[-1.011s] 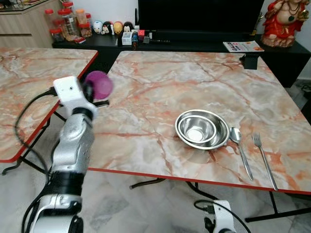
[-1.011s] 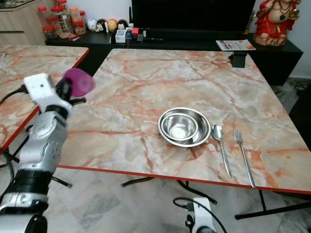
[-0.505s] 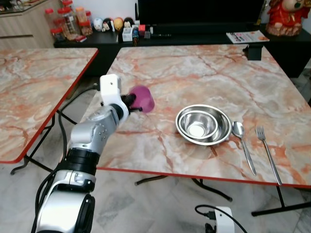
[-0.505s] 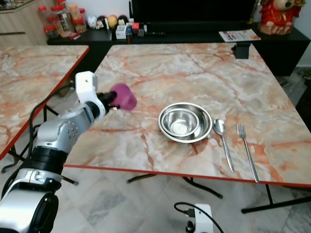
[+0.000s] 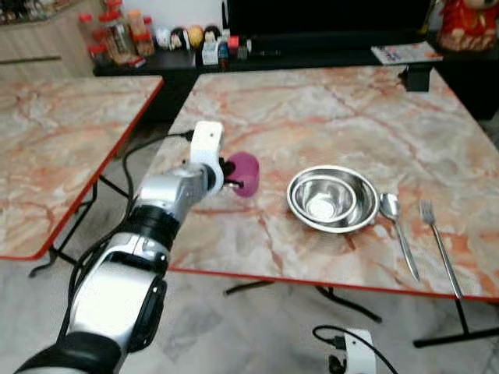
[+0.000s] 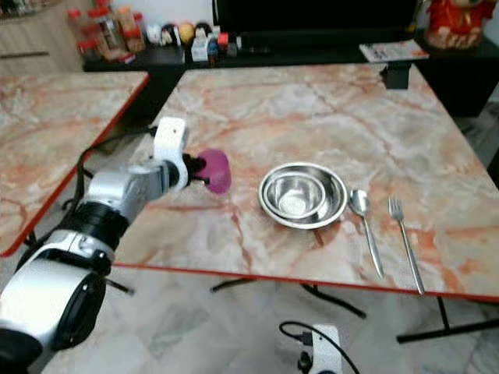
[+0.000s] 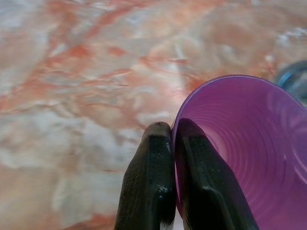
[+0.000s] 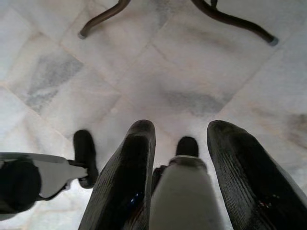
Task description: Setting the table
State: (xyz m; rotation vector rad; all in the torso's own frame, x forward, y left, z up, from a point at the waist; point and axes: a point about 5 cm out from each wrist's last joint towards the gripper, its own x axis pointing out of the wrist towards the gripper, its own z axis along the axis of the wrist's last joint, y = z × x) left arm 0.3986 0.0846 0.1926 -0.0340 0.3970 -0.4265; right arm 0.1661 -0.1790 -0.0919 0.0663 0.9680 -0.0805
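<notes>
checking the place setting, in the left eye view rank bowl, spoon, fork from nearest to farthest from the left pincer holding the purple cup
From the left pincer, shut on the purple cup's rim:
1. Steel bowls, nested, just to its right.
2. Spoon, right of the bowls.
3. Fork, farthest right, near the table edge.

Even indoor light; slight motion blur throughout.

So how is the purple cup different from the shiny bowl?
The purple cup is plastic-looking and tipped sideways, pinched at its rim by the left gripper; the shiny bowl is metal, wider, and sits upright, untouched, on the table. Both are round and look empty.
</notes>
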